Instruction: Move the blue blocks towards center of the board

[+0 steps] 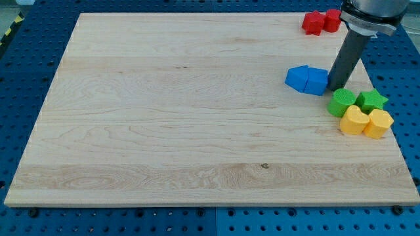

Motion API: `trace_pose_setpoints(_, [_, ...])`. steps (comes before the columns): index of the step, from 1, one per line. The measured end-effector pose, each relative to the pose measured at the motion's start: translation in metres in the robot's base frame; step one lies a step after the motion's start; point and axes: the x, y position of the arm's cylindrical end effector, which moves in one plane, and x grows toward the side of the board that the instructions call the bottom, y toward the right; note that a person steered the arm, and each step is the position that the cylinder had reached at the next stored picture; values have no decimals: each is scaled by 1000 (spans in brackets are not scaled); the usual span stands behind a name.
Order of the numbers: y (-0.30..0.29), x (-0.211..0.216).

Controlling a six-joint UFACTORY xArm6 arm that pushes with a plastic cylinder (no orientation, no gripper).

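Two blue blocks sit touching at the view's right, above mid-height: a wedge-like one (pixel 298 77) on the left and a squarish one (pixel 317 82) on the right. My tip (pixel 336 88) is just right of the squarish blue block, touching or nearly touching its right side. The dark rod rises from there toward the view's top right.
Two red blocks (pixel 320 21) lie at the top right corner of the wooden board (pixel 164 131). Below my tip are a green block (pixel 342 103), a green star (pixel 372 100) and two yellow blocks (pixel 366 122), close to the board's right edge.
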Motion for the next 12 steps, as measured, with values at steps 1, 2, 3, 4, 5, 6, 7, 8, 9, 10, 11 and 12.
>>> trace_pose_setpoints(1, [-10,0])
trace_pose_setpoints(2, [-22,0])
trace_pose_setpoints(3, [-28,0])
trace_pose_setpoints(4, [-42,0])
trace_pose_setpoints(5, [-48,0])
trace_pose_setpoints(6, [-61,0])
trace_pose_setpoints(7, [-73,0])
trace_pose_setpoints(8, [-83,-1])
trace_pose_setpoints(9, [-101,-1])
trace_pose_setpoints(10, [-117,-1])
trace_pose_setpoints(11, [-122,-1])
trace_pose_setpoints(12, [-136,-1])
